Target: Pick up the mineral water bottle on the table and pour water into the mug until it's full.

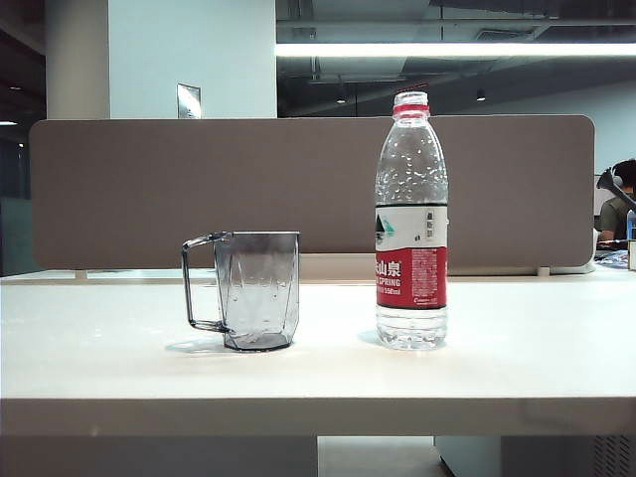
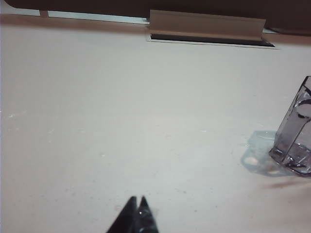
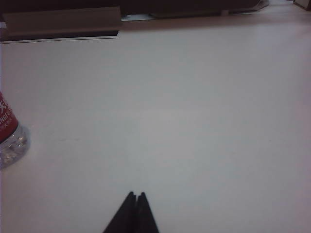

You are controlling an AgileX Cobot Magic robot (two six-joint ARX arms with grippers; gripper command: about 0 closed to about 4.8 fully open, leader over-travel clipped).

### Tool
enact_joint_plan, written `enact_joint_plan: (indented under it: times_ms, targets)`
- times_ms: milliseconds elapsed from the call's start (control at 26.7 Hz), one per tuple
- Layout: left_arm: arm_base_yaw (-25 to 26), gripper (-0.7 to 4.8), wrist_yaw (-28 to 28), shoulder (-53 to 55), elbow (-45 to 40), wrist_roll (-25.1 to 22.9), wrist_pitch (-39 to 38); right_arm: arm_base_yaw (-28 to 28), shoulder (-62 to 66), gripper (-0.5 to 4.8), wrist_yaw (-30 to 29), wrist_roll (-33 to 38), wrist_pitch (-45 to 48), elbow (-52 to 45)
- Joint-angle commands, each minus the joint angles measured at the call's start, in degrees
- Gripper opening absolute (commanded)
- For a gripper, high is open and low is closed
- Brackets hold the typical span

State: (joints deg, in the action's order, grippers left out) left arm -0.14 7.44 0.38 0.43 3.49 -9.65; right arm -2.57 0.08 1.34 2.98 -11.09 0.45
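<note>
The tall clear plastic mineral water bottle (image 1: 411, 221) stands upright on the white counter (image 1: 318, 368), right of the smoky grey faceted mug (image 1: 256, 289), apart. Left claw (image 2: 137, 200) and right claw (image 3: 135, 194) hover closed, empty, above bare counter.

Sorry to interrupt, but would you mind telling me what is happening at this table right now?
Nothing is being handled yet. The bottle stands upright on the table, cap off, with the empty mug beside it, apart from it. The left gripper and right gripper both hover over bare tabletop near its front, fingers shut and holding nothing. The pour has not started.
</note>
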Motion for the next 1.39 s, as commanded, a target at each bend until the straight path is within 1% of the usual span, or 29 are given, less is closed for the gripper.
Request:
enact_joint_plan:
  times_ms: [37, 374, 412, 449, 487, 524, 711, 786, 936, 1048, 1086, 1198, 1385]
  targets:
    - [0.1, -0.05, 0.3, 0.0, 0.1, -0.1, -0.1, 0.0, -0.1, -0.05, 0.0, -0.2, 0.7, -0.4]
    - [0.1, -0.05, 0.3, 0.4, 0.4, -0.1, -0.2, 0.0, -0.1, -0.05, 0.0, -0.2, 0.7, -0.4]
    - [0.0, -0.05, 0.3, 1.0, 0.8, -0.1, -0.3, 0.0, -0.1, -0.05, 0.0, -0.2, 0.7, -0.4]
    - [-0.4, -0.05, 0.2, 4.3, 2.6, -0.1, -1.4, 0.0, -0.1, -0.05, 0.0, -0.2, 0.7, -0.4]
    - [-1.5, -0.05, 0.1, 8.5, 5.0, -0.1, -3.0, 0.0, -0.1, -0.05, 0.0, -0.2, 0.7, -0.4]
    - [-3.9, -0.05, 0.1, 13.7, 8.6, -0.1, -5.4, 0.0, -0.1, -0.05, 0.0, -0.2, 0.7, -0.4]
    - [-11.9, -0.05, 0.1, 25.4, 20.2, -0.1, -14.4, 0.0, -0.1, -0.05, 0.0, -0.2, 0.7, -0.4]
    - [-14.8, -0.05, 0.1, 29.0, 24.4, -0.1, -16.4, 0.0, -0.1, -0.05, 0.0, -0.2, 0.7, -0.4]
    - [-20.8, -0.05, 0.1, 35.6, 32.7, -0.1, -16.4, 0.0, -0.1, -0.05, 0.0, -0.2, 0.7, -0.4]
    - [-24.2, -0.05, 0.2, 38.8, 37.7, -0.1, -16.4, 0.0, -0.1, -0.05, 0.0, -0.2, 0.7, -0.4]
    - [-26.1, -0.05, 0.1, 40.4, 40.4, -0.1, -16.4, 0.0, -0.1, -0.05, 0.0, -0.2, 0.7, -0.4]
    - [-28.9, -0.05, 0.1, 42.2, 44.0, -0.1, -16.4, 0.0, -0.1, -0.05, 0.0, -0.2, 0.7, -0.4]
    - [-32.5, -0.05, 0.1, 43.6, 47.3, -0.6, -16.5, 0.0, -0.1, -0.05, 0.0, -0.2, 0.7, -0.4]
